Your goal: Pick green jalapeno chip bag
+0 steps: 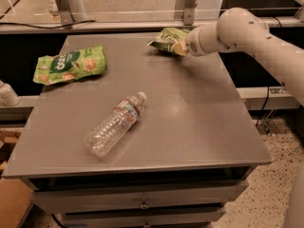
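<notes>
As the tool (180, 47) clamps its right end, the jalapeno chip bag (166, 37) points left.

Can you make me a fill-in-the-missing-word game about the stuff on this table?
1. The clear plastic bottle is lying on its ____ in the middle of the table.
2. The bright lime-green bag lies on the ____ side of the picture.
3. Counting the green jalapeno chip bag, right by the gripper at the far side of the table, there are ____ bags.

Missing words: side; left; two.
</notes>
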{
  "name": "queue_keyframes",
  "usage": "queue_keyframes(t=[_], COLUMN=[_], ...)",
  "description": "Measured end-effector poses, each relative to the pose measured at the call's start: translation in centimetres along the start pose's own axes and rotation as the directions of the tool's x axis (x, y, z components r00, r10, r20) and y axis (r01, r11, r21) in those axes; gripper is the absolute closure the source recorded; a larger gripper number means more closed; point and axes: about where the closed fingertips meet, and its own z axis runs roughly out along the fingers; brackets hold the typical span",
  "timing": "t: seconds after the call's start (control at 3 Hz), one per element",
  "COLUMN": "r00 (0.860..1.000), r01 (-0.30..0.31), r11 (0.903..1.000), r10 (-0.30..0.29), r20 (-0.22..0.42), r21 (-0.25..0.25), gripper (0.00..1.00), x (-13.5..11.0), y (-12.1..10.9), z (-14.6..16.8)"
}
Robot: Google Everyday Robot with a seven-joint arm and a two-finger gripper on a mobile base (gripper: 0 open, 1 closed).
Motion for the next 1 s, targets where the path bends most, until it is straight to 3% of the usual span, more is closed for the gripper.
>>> queue_keyframes(t=[0.33, 1.0], r00=[1.0, 0.997], r01=[0.013, 0.042], r11=[0.9999, 0.9991], r10=[-0.013, -0.042], r20=[0.024, 0.067], r21=[0.002, 0.002], gripper=[1.0, 1.0], x=[-0.7, -2.5], y=[0.0, 0.2], z=[-1.0, -2.4])
